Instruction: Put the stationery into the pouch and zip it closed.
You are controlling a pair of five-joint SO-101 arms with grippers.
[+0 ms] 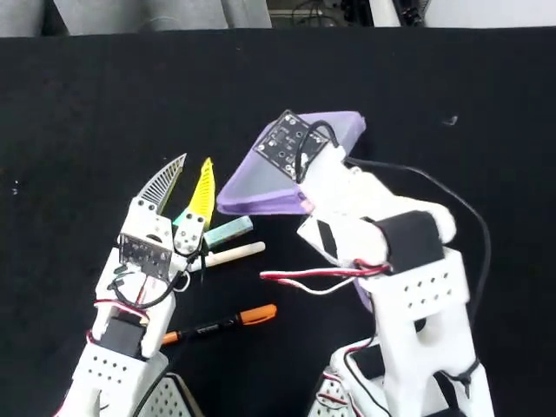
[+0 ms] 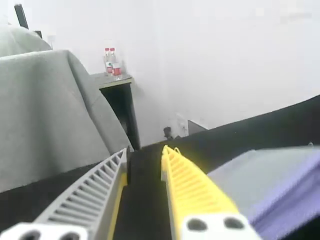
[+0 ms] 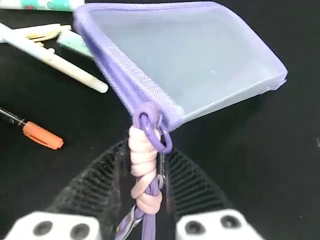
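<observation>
High view first: the black table (image 1: 87, 104) carries everything, and the biggest thing on it is the lavender pouch (image 1: 252, 184), near the middle and partly lifted, with the right arm (image 1: 408, 261) bent over its near end and covering part of it. In the right wrist view the pouch (image 3: 200, 55) spreads away from the right gripper (image 3: 148, 150), whose black fingers are pressed together on the pink cord (image 3: 142, 167) that hangs from the purple ring (image 3: 152, 127) of the zip pull at the pouch's corner. How far the zip is drawn along cannot be made out. The left gripper (image 1: 195, 165) sits just beside the pouch, above the loose stationery, its grey and yellow fingers spread apart with nothing between them; its own camera shows the left gripper (image 2: 146, 152) aimed across the table's far edge, the pouch (image 2: 280, 180) blurred off to one side (behind are a grey cloth (image 2: 45, 110) and some small bottles (image 2: 111, 60)). Between the two arms lie an orange-capped pen (image 1: 221, 323), a cream pen (image 1: 233, 254) and a short teal piece (image 1: 229, 231), all outside the pouch; the ends of the last two run under the left wrist, so what the teal piece is stays unclear.
</observation>
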